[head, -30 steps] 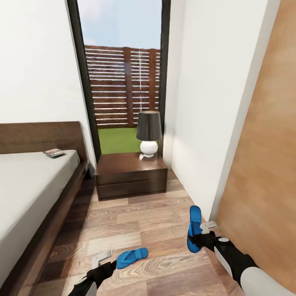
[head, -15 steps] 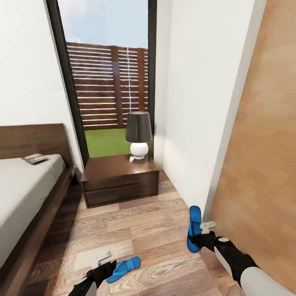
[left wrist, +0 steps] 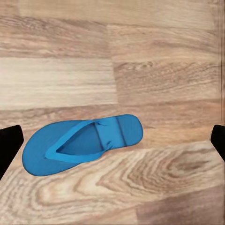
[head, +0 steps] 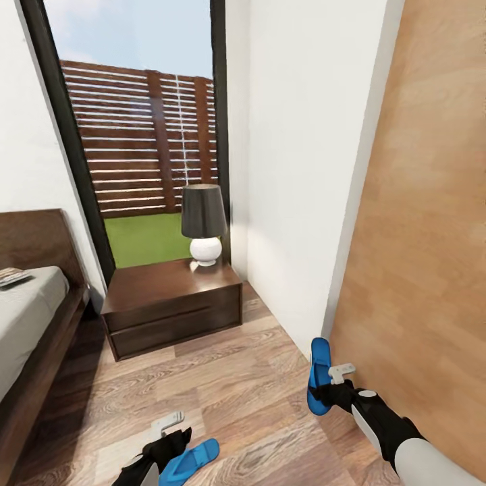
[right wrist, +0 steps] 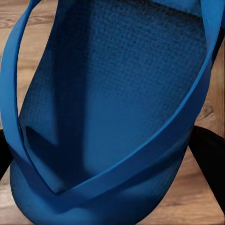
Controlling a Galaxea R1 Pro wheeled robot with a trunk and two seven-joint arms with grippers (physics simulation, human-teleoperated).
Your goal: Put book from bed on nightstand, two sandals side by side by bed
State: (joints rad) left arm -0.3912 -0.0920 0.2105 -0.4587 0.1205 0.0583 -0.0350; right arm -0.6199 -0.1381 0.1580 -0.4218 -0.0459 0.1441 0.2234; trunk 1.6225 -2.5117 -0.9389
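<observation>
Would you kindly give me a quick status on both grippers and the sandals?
Right gripper shut on one sandal. Left gripper open above the other sandal, flat on the floor. Book on bed.

The bed [head: 27, 317] runs off the left edge, only its corner in sight. The book [head: 12, 275] on it is half cut off, its cover too small to read. The left gripper [head: 177, 442] covers one sandal's [head: 192, 459] end.

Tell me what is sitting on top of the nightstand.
On the nightstand stands one lamp, black shade on a round white base, near its back right corner. The rest of the top looks bare; the spot directly behind the lamp base is hidden.
</observation>
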